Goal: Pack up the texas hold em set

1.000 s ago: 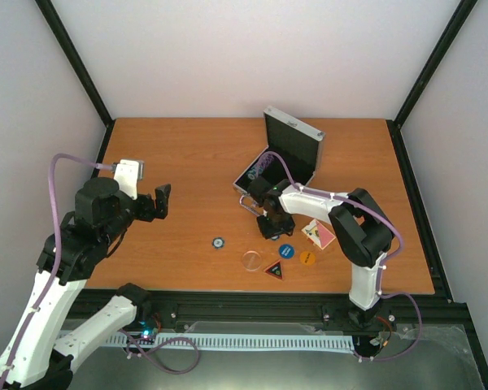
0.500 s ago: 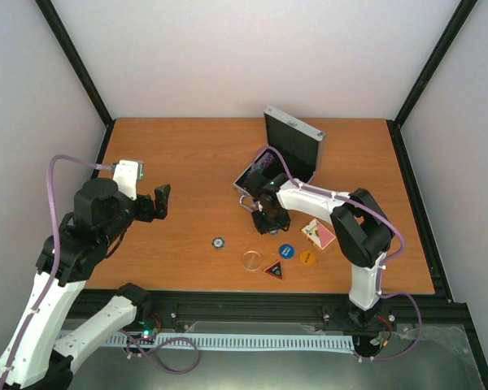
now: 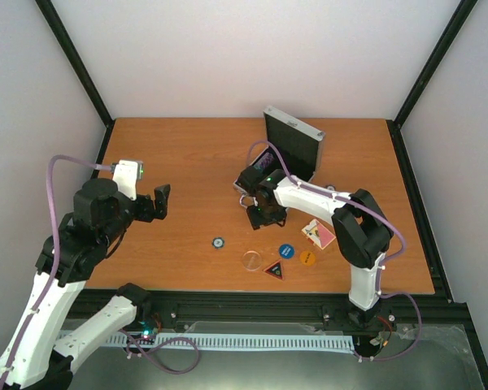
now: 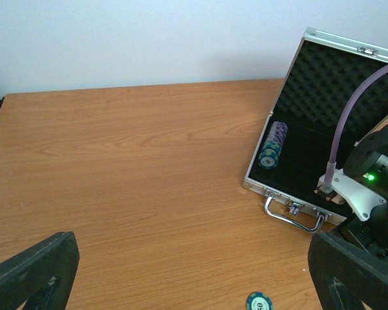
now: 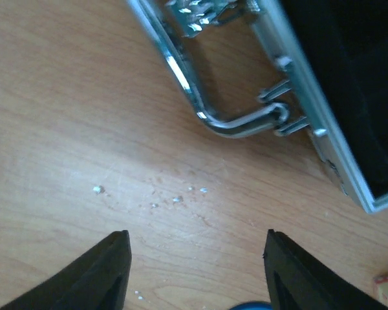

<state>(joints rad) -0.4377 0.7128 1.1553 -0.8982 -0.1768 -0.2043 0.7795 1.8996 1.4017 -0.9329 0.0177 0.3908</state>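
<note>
The silver case (image 3: 294, 140) stands open at mid-table, its lid upright and black foam inside (image 4: 323, 84). A stack of poker chips (image 4: 273, 143) lies in its left slot. My right gripper (image 3: 260, 215) hovers over bare wood just in front of the case handle (image 5: 229, 119), open and empty (image 5: 197, 271). A loose chip (image 3: 218, 242) lies on the table, also visible in the left wrist view (image 4: 259, 301). Nearer the front lie a clear round button (image 3: 251, 260), a blue one (image 3: 286, 251), an orange one (image 3: 307, 257), a triangular button (image 3: 274, 270) and the card deck (image 3: 319, 234). My left gripper (image 3: 159, 201) hangs open at the left, far from everything.
Black frame posts and white walls close in the wooden table (image 3: 187, 154). A purple cable (image 4: 349, 123) from the right arm crosses in front of the case lid. Small white crumbs (image 5: 174, 199) dot the wood by the handle.
My right gripper has moved up a little in front of the case handle, and its jaws have widened. The left arm has not moved.
</note>
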